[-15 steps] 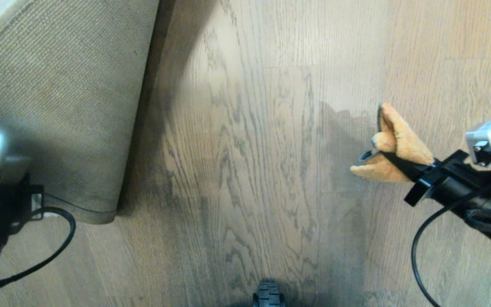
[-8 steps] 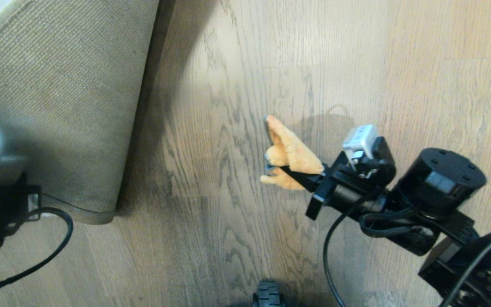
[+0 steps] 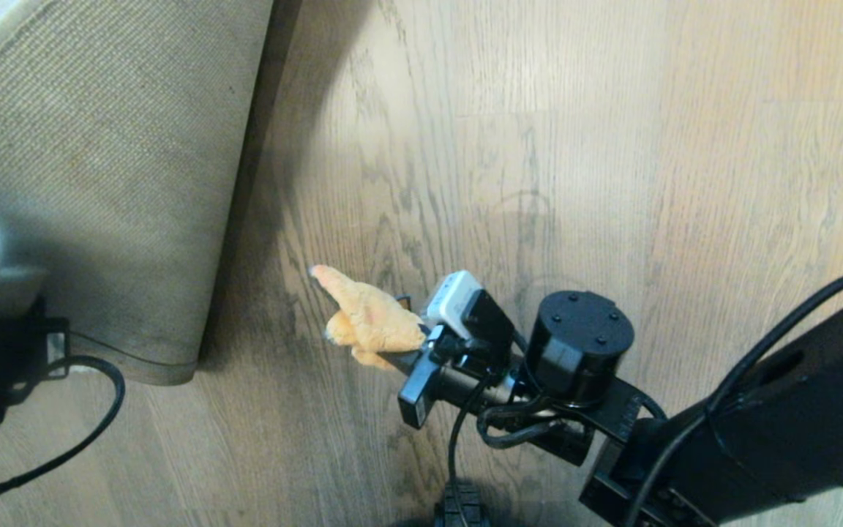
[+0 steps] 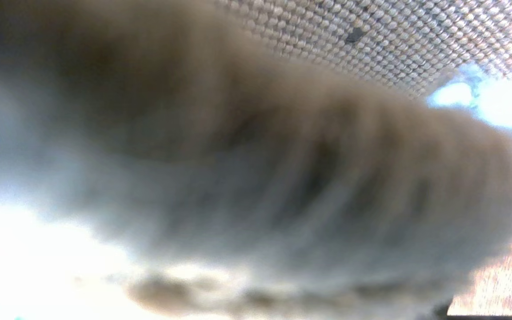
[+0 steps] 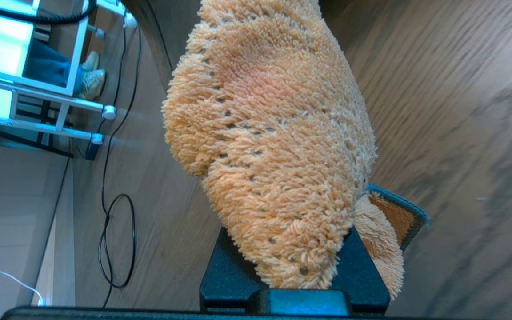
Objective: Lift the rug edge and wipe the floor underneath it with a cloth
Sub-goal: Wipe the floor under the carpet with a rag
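The rug edge (image 3: 136,366) is raised and folded back at the left, its tan mesh backing (image 3: 99,183) facing up. My left gripper (image 3: 19,329) sits at the rug's rim, shut on it, with its fingers hidden. Blurred grey rug pile (image 4: 282,178) fills the left wrist view. My right gripper (image 3: 392,355) is shut on the orange fluffy cloth (image 3: 366,322), low over the wood-grain floor (image 3: 538,146), a short way right of the lifted rug. The cloth (image 5: 269,133) bulges out of the right gripper (image 5: 296,271), dark trim showing at one side.
My base's wheel (image 3: 459,509) shows at the bottom centre. A black cable (image 3: 99,417) loops from the left arm. In the right wrist view there are a white frame with feet (image 5: 60,98), a person's shoes (image 5: 91,75) and a black cable (image 5: 118,240) lying on the floor.
My right arm has swung left across the floor with the cloth, from the right edge to near the lifted rug. The left arm and rug have stayed still.
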You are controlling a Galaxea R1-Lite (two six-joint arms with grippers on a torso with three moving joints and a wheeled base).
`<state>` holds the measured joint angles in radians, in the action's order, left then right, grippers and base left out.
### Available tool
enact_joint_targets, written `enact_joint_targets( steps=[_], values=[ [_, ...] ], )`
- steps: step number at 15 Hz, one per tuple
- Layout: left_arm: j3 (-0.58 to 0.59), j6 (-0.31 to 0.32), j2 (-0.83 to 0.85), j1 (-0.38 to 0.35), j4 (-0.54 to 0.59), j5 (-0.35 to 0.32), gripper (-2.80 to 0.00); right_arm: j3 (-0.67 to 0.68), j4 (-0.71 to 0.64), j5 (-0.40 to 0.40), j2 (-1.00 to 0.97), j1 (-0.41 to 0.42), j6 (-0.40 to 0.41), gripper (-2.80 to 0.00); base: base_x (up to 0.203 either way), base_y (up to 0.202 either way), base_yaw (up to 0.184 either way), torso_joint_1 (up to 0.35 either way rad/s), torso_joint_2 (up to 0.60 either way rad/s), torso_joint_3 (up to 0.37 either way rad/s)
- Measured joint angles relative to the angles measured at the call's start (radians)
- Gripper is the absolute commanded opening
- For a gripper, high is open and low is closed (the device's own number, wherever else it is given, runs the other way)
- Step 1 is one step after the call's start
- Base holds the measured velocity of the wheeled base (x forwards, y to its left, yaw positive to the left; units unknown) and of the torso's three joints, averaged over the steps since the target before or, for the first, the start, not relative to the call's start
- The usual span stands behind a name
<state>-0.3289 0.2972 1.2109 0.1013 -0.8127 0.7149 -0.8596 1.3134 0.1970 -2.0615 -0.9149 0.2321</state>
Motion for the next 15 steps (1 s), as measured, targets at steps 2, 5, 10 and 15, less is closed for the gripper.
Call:
enact_joint_targets(
  steps=[2, 5, 10, 15],
  values=[
    [0.000, 0.000, 0.000, 0.000, -0.002, 0.000, -2.80, -0.051, -0.003, -0.059, -0.053, -0.034, 0.006, -2.80, 0.000, 0.000, 0.000, 0.000, 0.00, 0.000],
    [-0.002, -0.001, 0.000, 0.003, -0.003, -0.002, -2.80, -0.121, -0.006, -0.099, -0.125, -0.060, 0.007, -2.80, 0.000, 0.000, 0.000, 0.000, 0.00, 0.000],
    [-0.006, -0.001, 0.001, 0.004, -0.003, -0.003, -2.80, -0.215, -0.005, -0.100, -0.228, -0.088, 0.008, -2.80, 0.000, 0.000, 0.000, 0.000, 0.00, 0.000],
    [-0.007, -0.001, 0.001, 0.004, -0.002, -0.003, -2.80, -0.324, -0.004, -0.102, -0.324, -0.094, 0.009, -2.80, 0.000, 0.000, 0.000, 0.000, 0.00, 0.000]
  ],
)
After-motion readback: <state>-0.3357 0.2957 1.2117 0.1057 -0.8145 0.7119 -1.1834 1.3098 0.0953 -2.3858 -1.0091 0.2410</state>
